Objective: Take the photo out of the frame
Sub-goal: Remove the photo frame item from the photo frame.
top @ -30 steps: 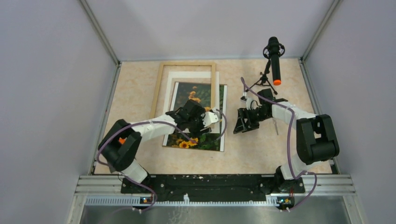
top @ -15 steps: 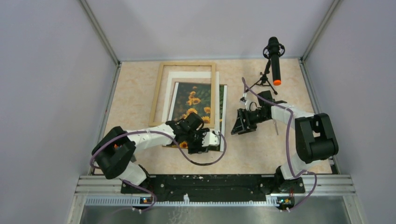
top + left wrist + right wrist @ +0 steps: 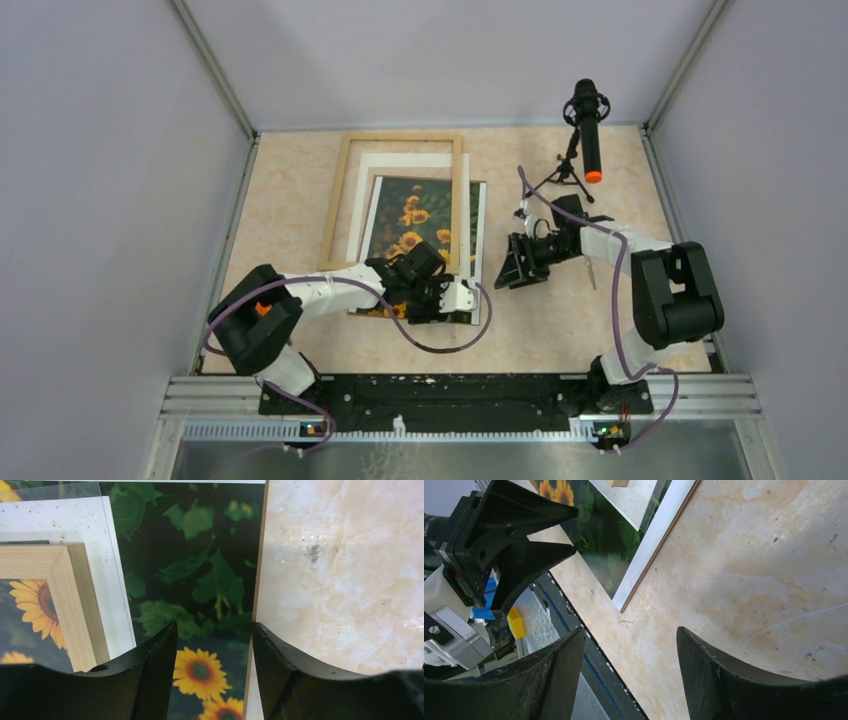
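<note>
The photo (image 3: 425, 225) of sunflowers lies flat on the table, its far left part under the light-wood frame (image 3: 395, 143). In the left wrist view the frame corner (image 3: 47, 562) rests on the white mat. My left gripper (image 3: 428, 308) hovers low at the photo's near edge. Its jaws (image 3: 214, 650) are open over a sunflower, and the photo's edge runs just inside the right finger. To the right of the photo, my right gripper (image 3: 508, 270) is open over bare table (image 3: 630, 645). The photo's near right corner (image 3: 624, 580) shows ahead of it.
A white mat (image 3: 405, 165) and a clear sheet (image 3: 112, 555) lie under the frame over the photo. A thin brown board edge (image 3: 659, 545) shows under the photo. A microphone on a small tripod (image 3: 587, 130) stands at the back right. Grey walls close three sides.
My left gripper has moved from over the photo's middle toward its near edge, and its jaws have narrowed a little. The right gripper has barely moved.
</note>
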You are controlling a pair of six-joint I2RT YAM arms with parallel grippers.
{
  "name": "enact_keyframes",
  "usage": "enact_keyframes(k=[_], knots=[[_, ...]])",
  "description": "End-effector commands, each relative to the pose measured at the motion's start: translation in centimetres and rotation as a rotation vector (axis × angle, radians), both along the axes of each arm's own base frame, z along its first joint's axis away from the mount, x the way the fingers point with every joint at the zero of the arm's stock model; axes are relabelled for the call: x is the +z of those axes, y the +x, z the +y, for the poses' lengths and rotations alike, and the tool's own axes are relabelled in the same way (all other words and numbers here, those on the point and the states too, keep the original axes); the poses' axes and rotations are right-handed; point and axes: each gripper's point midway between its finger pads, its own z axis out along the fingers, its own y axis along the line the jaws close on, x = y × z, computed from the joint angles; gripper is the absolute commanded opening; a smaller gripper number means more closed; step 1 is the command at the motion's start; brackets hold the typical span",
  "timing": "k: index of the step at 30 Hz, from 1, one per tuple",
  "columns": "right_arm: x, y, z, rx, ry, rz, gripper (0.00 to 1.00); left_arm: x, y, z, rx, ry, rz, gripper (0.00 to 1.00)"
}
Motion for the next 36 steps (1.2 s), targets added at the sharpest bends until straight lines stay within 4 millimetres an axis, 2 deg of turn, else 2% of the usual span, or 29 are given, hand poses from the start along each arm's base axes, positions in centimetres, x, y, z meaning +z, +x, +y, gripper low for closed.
enact_keyframes(k=[1, 11, 12, 14, 16, 18, 22, 28, 31, 36], knots=[[1.1, 0.9, 0.6, 0.015, 0.034, -0.036, 0.67, 2.7, 1.3, -0.8, 0.031, -0.052, -0.042, 0.59], [1.0, 0.7, 0.7, 0.023, 0.033, -0.032, 0.67, 4.0, 2.2, -1.2, 0.048, -0.094, -0.063, 0.36], [1.1, 0.7, 0.7, 0.025, 0.033, -0.034, 0.66, 3.9, 2.0, -1.1, 0.033, -0.089, -0.058, 0.37], [1.1, 0.7, 0.7, 0.026, 0.031, -0.032, 0.66, 3.6, 1.2, -0.3, -0.005, -0.063, -0.037, 0.48], [1.1, 0.7, 0.7, 0.029, 0.029, -0.036, 0.66, 3.6, 0.8, 1.2, -0.017, -0.044, -0.005, 0.63], [1.2, 0.7, 0.7, 0.029, 0.027, -0.036, 0.66, 3.9, 0.9, 3.2, -0.023, -0.044, 0.039, 0.7], [1.1, 0.6, 0.7, 0.029, 0.03, -0.036, 0.66, 4.2, 1.5, 7.8, -0.076, 0.01, 0.017, 0.73], [1.1, 0.7, 0.7, 0.03, 0.029, -0.041, 0.66, 3.7, 0.9, 13.4, -0.151, 0.077, -0.05, 0.8], [1.1, 0.8, 0.7, 0.028, 0.028, -0.042, 0.67, 3.1, 0.9, 15.5, -0.161, 0.1, -0.066, 0.84], [1.1, 0.8, 0.6, 0.025, 0.021, -0.043, 0.66, 1.5, 1.4, 17.6, -0.177, 0.145, -0.076, 0.83]])
